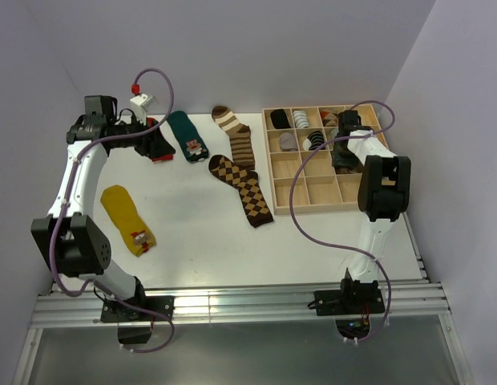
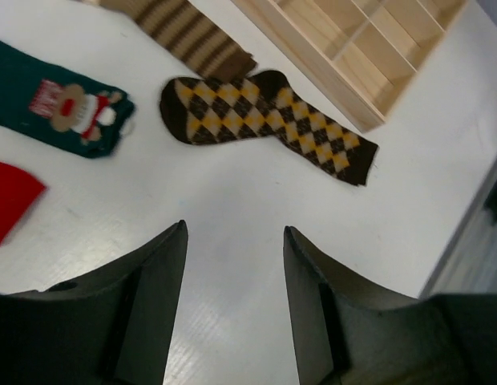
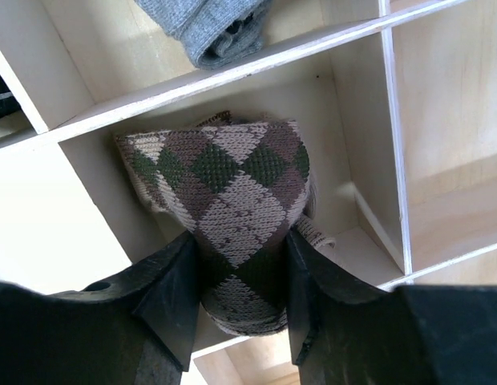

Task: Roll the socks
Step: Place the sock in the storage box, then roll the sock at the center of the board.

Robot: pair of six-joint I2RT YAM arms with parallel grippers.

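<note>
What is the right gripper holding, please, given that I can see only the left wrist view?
Observer: The right gripper is letting go of a rolled argyle sock, down inside a compartment of the wooden tray.
Operator: Thank you. Is there any flat sock that my view misses?
Observer: Yes, a mustard yellow sock lies flat on the near left part of the table, close to the left arm.
</note>
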